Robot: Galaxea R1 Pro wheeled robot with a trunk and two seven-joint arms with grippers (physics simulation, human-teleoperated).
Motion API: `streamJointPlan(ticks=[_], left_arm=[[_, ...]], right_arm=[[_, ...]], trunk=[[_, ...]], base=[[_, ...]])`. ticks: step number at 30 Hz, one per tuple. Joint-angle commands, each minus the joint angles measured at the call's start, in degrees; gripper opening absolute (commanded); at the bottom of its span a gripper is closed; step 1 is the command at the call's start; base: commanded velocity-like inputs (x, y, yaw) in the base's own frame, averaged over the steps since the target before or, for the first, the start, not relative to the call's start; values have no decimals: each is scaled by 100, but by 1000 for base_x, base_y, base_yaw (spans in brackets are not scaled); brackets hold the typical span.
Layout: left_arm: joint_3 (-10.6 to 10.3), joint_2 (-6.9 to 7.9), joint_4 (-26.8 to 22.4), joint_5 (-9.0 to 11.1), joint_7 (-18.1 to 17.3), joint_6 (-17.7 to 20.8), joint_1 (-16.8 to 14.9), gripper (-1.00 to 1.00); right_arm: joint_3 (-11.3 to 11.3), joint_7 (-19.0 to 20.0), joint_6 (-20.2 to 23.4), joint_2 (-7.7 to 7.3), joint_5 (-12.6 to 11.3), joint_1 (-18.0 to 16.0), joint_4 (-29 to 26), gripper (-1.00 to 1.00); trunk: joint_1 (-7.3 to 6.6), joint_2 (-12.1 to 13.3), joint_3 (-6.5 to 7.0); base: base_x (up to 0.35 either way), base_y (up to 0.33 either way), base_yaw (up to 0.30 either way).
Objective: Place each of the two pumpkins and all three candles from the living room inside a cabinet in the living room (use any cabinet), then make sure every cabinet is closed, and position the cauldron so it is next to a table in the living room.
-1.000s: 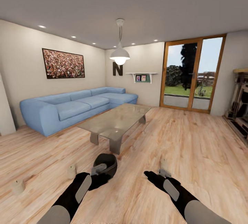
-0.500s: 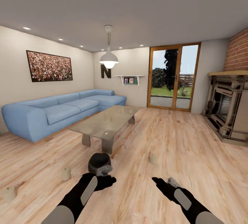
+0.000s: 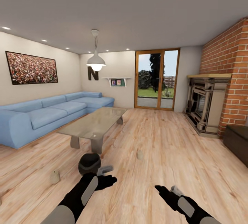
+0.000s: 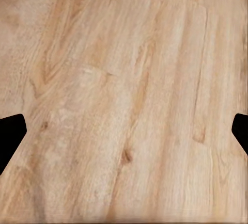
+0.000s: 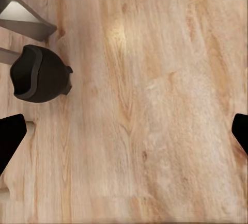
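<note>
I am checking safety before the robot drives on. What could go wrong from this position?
1. The cauldron sits on the floor just ahead of the left gripper; driving forward might knock it.
2. Two candles stand loose on the floor and could be run over or tipped.
3. The table has angled legs near the cauldron, so an arm reaching there may hit them.

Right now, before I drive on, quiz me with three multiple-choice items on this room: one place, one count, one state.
1. The cauldron sits:
A. on the sofa
B. on the floor by the coffee table's near end
C. inside the fireplace

2. Candles plainly standing on the floor, head view:
A. two
B. five
C. none

3. The left gripper is:
A. shut on a candle
B. shut on the cauldron
C. open, holding nothing

Answers: 1 B, it rests just before the table legs. 2 A, one candle left, another candle centre. 3 C, its wrist view shows fingertips apart over bare floor.
</note>
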Motion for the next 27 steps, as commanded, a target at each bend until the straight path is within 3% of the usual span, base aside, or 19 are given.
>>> streamJointPlan(ticks=[1, 10, 15, 20, 27], left_arm=[[-15, 6, -37, 62, 57, 19, -2, 100], [-35, 41, -113, 46, 83, 21, 6, 100], [-66, 47, -125, 20, 85, 19, 7, 100], [-511, 49, -160, -1, 92, 19, 7, 100], [-623, 57, -165, -1, 94, 19, 7, 100]], right_arm=[[47, 9, 9, -8, -49, -4, 6, 100], [48, 17, 6, -12, -49, -4, 21, 100], [53, 18, -22, -15, -49, -4, 31, 100], [55, 18, -117, -13, -57, -4, 34, 100], [56, 18, -125, -13, -58, -4, 36, 100]], trunk=[[-2, -4, 0], [-2, -4, 56], [-2, -4, 88], [-2, -4, 119], [-2, -4, 163]], base=[[-112, 0, -240], [-21, 0, -240], [172, 0, -240], [294, 0, -240], [309, 0, -240]])
